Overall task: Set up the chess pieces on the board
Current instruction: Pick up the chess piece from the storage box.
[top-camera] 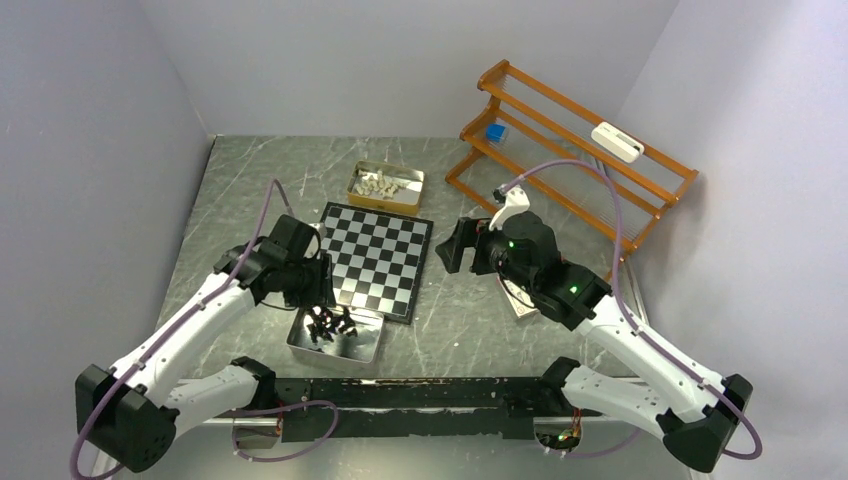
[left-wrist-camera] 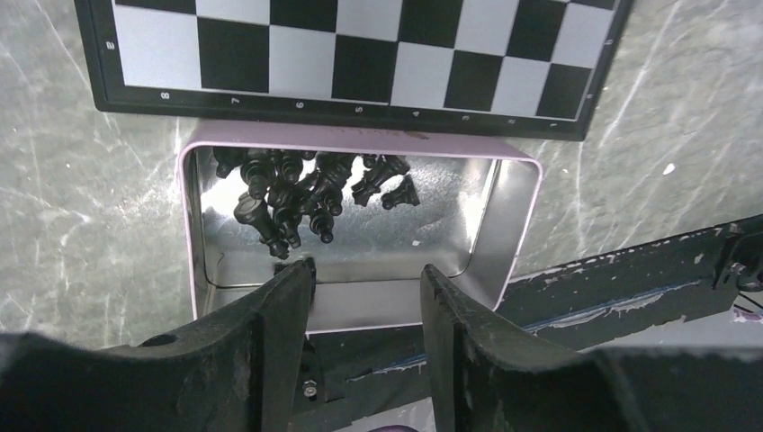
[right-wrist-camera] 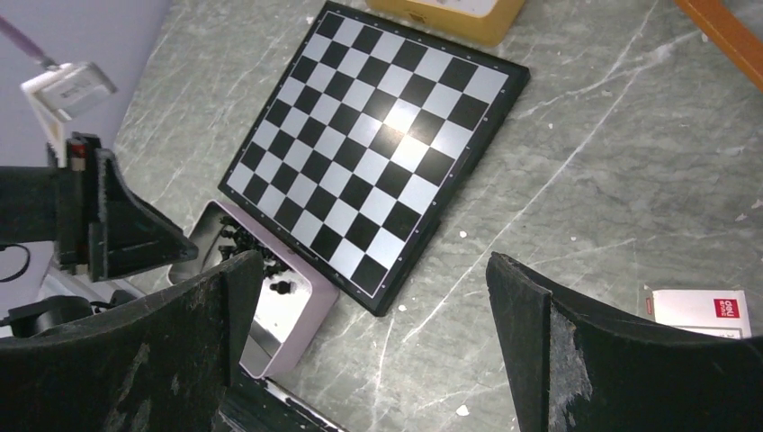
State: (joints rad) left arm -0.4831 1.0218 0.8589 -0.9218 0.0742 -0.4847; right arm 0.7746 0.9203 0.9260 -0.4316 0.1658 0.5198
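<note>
The chequered board (top-camera: 375, 258) lies bare in the middle of the table; it also shows in the left wrist view (left-wrist-camera: 360, 54) and the right wrist view (right-wrist-camera: 378, 153). Several black pieces (left-wrist-camera: 297, 193) lie heaped in a silver tray (left-wrist-camera: 513, 225) at the board's near edge (top-camera: 335, 325). Cream pieces (top-camera: 380, 185) lie in a yellow tin (top-camera: 385, 200) beyond the board. My left gripper (left-wrist-camera: 367, 270) is open and empty above the silver tray's far side. My right gripper (right-wrist-camera: 373, 270) is wide open and empty, above the table right of the board.
An orange wooden rack (top-camera: 570, 150) stands at the back right with a blue item (top-camera: 495, 132) and a white device (top-camera: 616, 141) on it. A small white-and-red box (right-wrist-camera: 702, 310) lies on the table under my right arm. Grey walls enclose the table.
</note>
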